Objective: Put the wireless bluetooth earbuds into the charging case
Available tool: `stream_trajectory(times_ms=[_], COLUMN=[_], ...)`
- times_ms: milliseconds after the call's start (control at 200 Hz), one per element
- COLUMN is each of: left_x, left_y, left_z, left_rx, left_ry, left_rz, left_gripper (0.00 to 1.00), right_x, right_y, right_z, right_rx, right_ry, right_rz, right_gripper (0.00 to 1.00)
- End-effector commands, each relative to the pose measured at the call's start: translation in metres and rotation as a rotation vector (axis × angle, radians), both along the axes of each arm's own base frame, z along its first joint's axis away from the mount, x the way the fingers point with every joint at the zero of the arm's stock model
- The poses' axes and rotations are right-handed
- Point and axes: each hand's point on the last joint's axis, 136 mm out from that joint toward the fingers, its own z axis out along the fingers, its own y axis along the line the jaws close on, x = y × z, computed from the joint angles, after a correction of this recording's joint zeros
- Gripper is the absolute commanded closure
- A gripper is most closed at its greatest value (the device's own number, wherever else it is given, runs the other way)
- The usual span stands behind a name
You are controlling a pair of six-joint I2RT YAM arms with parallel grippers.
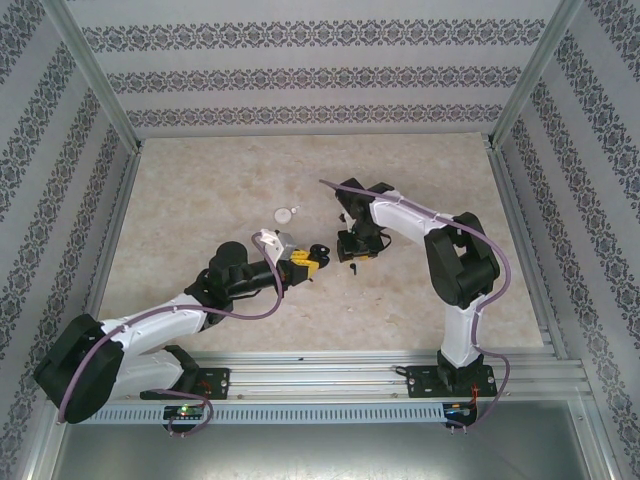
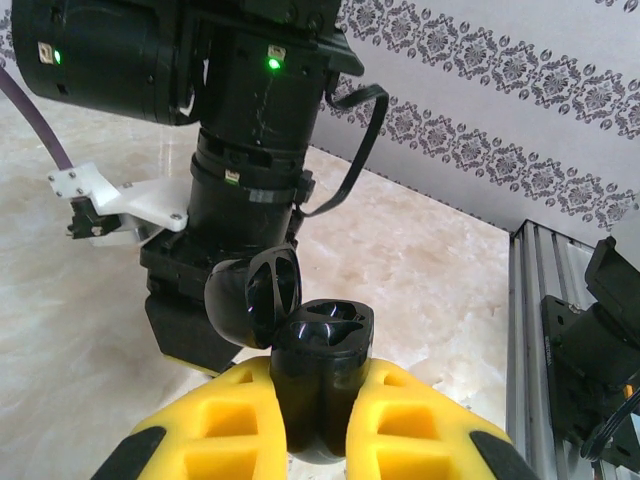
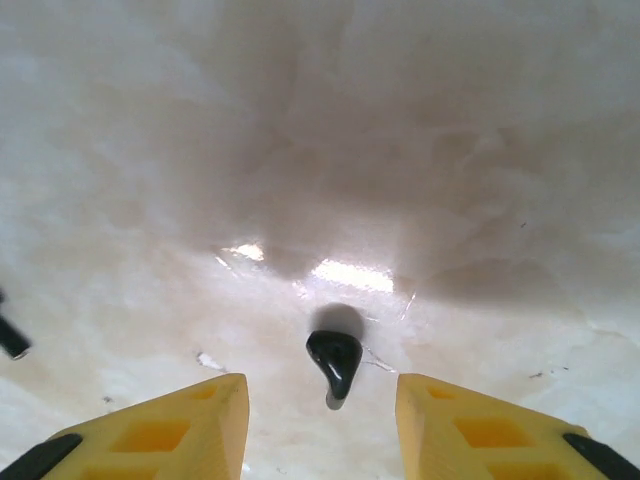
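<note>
Closest to the lens, left wrist view: yellow fingers (image 2: 215, 430) of left gripper (image 2: 320, 425), clamped on both sides of the black charging case (image 2: 322, 365). Case upright in the grip, lid (image 2: 255, 297) flipped open and tilted back toward the right arm (image 2: 250, 130). Glossy wells on top, contents impossible to tell. From the top camera: case held mid-table (image 1: 200, 180), just beside the right gripper (image 1: 355, 250), the two nearly nose to nose. Right wrist view: yellow tips spread wide, gripping nothing, low over the marble. One black earbud (image 3: 335, 362) flat on the surface between the two tips, touching neither, stem toward the camera. Small dark piece (image 3: 10, 338) at the left edge, cut off, cannot tell what. White round puck (image 1: 286, 214) further back on the table, apart from both grippers.
</note>
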Motion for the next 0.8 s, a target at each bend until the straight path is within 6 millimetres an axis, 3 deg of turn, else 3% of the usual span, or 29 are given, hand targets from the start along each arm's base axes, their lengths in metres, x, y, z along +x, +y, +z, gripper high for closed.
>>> stream_trajectory(times_ms=[0,185,794], left_x=[-0.009,-0.015,-0.020], left_y=[-0.002,-0.004,-0.011], left_z=[-0.004,-0.012,-0.012], left_rx=[0.009,0.013,-0.031], left_ry=[-0.032,-0.050,-0.048], left_rz=[-0.036,-0.076,-0.117], left_gripper=[1.00,1.00,1.00], right_x=[-0.003,0.001,-0.011], right_y=[-0.001,-0.005,-0.004], right_z=[0.012,0.013,-0.018], right_rx=[0.014,-0.017,-0.074], right_ry=[0.041,0.054,0.108], right_rz=[0.019,0.023,0.069], right_gripper=[0.57,0.58,0.58])
